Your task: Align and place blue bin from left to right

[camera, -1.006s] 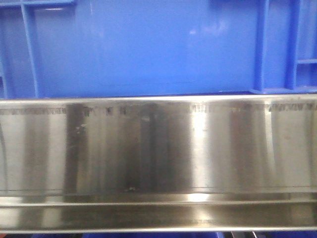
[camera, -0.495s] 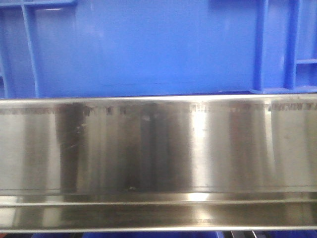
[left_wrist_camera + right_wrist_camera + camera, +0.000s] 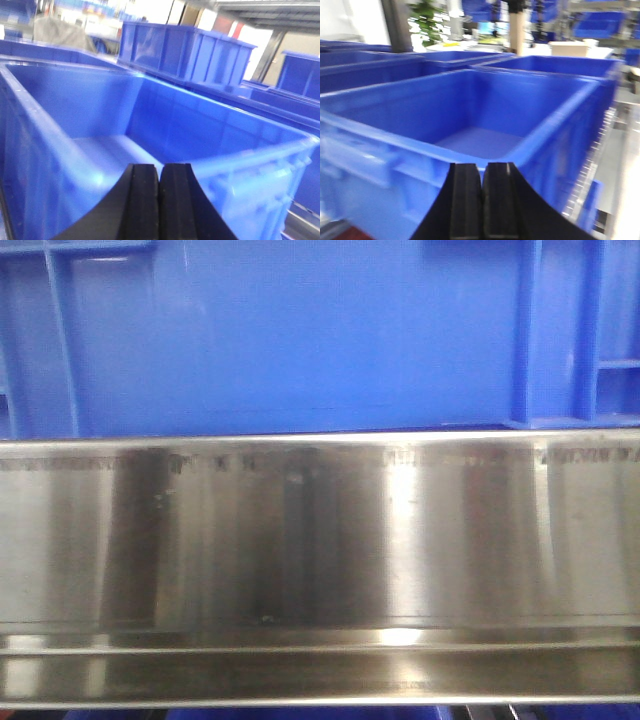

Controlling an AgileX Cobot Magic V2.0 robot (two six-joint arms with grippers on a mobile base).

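Note:
A blue bin (image 3: 300,340) fills the top of the front view, its smooth side wall resting just behind a steel rail (image 3: 320,540). In the left wrist view my left gripper (image 3: 159,172) is shut and empty, above the near rim of an open blue bin (image 3: 100,150). My right gripper (image 3: 482,171) is likewise shut with nothing in it, hovering over the near rim of a blue bin (image 3: 480,140) whose inside is bare. I cannot tell whether these are one and the same bin.
More blue bins (image 3: 190,50) stand behind in the left wrist view, and others (image 3: 555,65) beyond the near one in the right wrist view. A steel rack edge (image 3: 600,150) runs along the right. A pillar (image 3: 517,30) and a plant (image 3: 427,22) stand far back.
A dark reflection on the steel rail's left part has faded and shifted. The blue bin wall has not moved.

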